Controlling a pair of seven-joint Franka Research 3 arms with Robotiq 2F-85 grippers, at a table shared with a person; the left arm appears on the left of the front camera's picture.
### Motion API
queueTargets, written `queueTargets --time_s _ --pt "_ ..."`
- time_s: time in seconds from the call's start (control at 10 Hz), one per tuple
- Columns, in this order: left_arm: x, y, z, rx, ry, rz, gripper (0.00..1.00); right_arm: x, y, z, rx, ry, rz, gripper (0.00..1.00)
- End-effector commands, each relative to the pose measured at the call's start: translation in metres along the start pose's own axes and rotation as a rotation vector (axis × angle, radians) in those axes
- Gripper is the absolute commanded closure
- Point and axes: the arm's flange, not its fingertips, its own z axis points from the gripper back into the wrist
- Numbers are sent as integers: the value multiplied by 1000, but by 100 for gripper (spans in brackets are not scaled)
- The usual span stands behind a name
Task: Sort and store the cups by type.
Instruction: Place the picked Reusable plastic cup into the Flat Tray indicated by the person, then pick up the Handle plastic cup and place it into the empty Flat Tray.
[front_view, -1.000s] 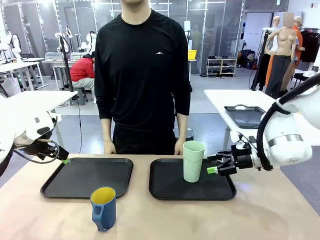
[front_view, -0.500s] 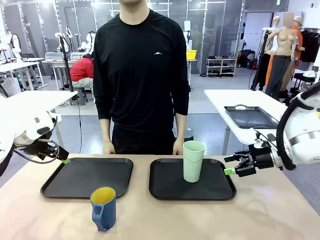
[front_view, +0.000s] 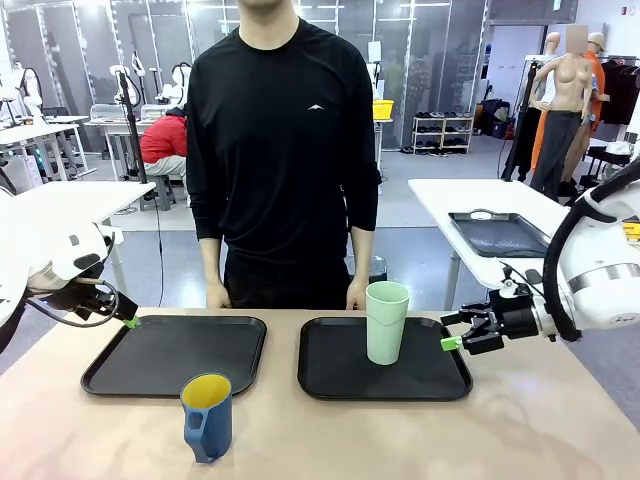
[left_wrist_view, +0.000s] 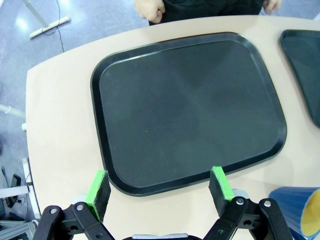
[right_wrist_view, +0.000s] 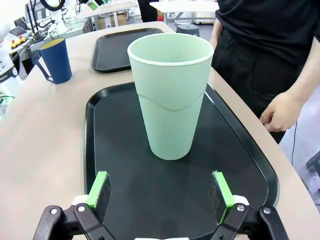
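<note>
Standing on the right tray, tumbler looked sorted; right gripper gaped empty beside it; left gripper hung open over left tray, likely meant for the mug on the table.

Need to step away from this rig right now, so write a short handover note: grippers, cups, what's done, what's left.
Left gripper: open, empty, at the edge of the left black tray.
Right gripper: open, empty, facing the tall pale mint-green plastic tumbler, apart from it.
Tumbler: upright on the right black tray.
Short dark blue handled mug with yellow inside: upright on the wooden table, in front of the left tray.
Done: tumbler looks stored.
Left: mug not yet on a tray; the left tray seems its likely place.
</note>
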Motion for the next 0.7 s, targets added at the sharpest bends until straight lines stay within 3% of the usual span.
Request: queueTargets --time_s 0.0,0.6 --pt "1 1 1 0 -1 0 0 0 -3 -2 -7 -17 14 0" --pt "1 1 1 0 -1 0 0 0 -3 -2 -7 -17 14 0"
